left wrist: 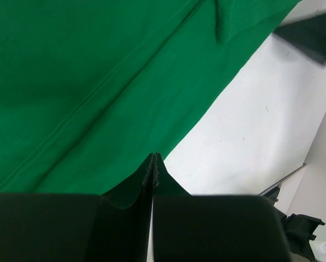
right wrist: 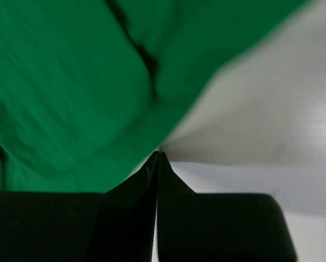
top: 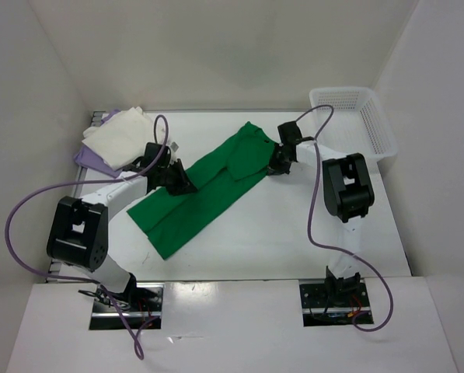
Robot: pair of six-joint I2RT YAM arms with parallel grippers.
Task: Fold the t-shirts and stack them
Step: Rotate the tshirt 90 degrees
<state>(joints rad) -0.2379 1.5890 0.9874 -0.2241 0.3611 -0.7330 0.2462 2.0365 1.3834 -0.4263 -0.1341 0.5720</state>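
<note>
**Both jaws shut but empty over the green t-shirt**

Both pairs of jaws are closed, fingertips meeting, and neither holds any cloth.

From above, the green t-shirt lies on the white table as a long band. It runs diagonally from near left to far right, with a flap turned over near its far end. The left gripper hovers over the middle of the band's width, about halfway along. The right gripper sits on the band's near-right long edge, near the far end.

In the left wrist view, the shirt's edge passes behind the closed tips of the left gripper. The right wrist view shows the same at the right gripper, though that picture is blurred.

At the far left corner, the cream t-shirt lies on top of the lavender t-shirt. A white mesh basket stands at the far right.

The step in hand looks like a fold of the green shirt. To do it well, once both grippers hold the cloth:

- Both arms should rise together and only a little.
- They should keep the cloth lightly taut between them, so that it neither sags nor twists.
- The edges, once pinched, should travel at the same pace and be laid flat before release.
- Pulling the arms apart could tug the thin hem out of a grip.
</note>
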